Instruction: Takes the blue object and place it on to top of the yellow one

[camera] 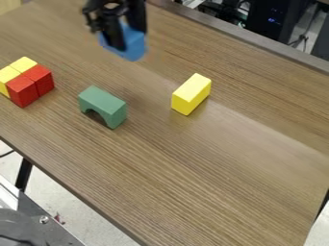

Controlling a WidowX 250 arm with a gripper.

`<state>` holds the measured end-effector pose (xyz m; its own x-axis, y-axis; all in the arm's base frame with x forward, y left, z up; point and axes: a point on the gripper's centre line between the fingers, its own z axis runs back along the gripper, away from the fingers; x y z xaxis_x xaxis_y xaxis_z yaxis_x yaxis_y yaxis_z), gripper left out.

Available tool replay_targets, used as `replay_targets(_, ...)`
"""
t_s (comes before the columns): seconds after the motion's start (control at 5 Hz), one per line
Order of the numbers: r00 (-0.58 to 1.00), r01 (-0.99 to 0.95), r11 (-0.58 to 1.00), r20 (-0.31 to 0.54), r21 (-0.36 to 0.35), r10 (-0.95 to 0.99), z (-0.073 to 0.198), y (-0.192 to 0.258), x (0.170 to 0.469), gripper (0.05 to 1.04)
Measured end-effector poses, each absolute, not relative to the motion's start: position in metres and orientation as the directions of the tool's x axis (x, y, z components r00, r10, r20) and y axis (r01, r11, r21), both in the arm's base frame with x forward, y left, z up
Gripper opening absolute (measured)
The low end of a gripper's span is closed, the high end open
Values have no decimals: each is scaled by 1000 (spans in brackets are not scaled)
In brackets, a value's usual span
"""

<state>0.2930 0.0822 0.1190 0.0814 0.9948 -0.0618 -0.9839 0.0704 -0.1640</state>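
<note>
The table (193, 178) is the largest thing, wood-grained and cut off by the view's edges; every other place here is given from the arch. Well below and left of the arch, a grey metal unit (48, 228) runs out of the corner, so what it is can't be told. Far beyond the arch to the upper right, past the table's edge, stands dark gear (263, 19), cut off at the top and hard to make out in detail.

Above and slightly right of the arch in view, the gripper (128, 38) hangs over the table, its upper part cut off by the top edge. Its fingers are closed around the blue block, one on either side, pinching it. The arch (104, 102) itself is green and stands on its feet, the inside of its opening dark and poorly seen.

The blue block (133, 45) is up off the table, tilted, partly covered by the near finger; its full shape can't be told. Right of the arch and well apart from it, the yellow block (192, 92) lies on the table, nothing on top. Left of the arch are two red cubes (31, 85), side by side and touching. Against their far side sit two yellow cubes (23, 64), one cut off by the left edge.
</note>
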Motion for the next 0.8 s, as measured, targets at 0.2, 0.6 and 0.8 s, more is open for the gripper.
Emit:
replay_targets(0.2,36,-984,29,-38,-177,999,119,55,305,548)
replay_targets(0.6,-8,-985,-12,-20,-174,1000,103,-7,324,548)
replay_targets(0.8,-14,-981,-12,6,-195,1000,98,-23,335,548)
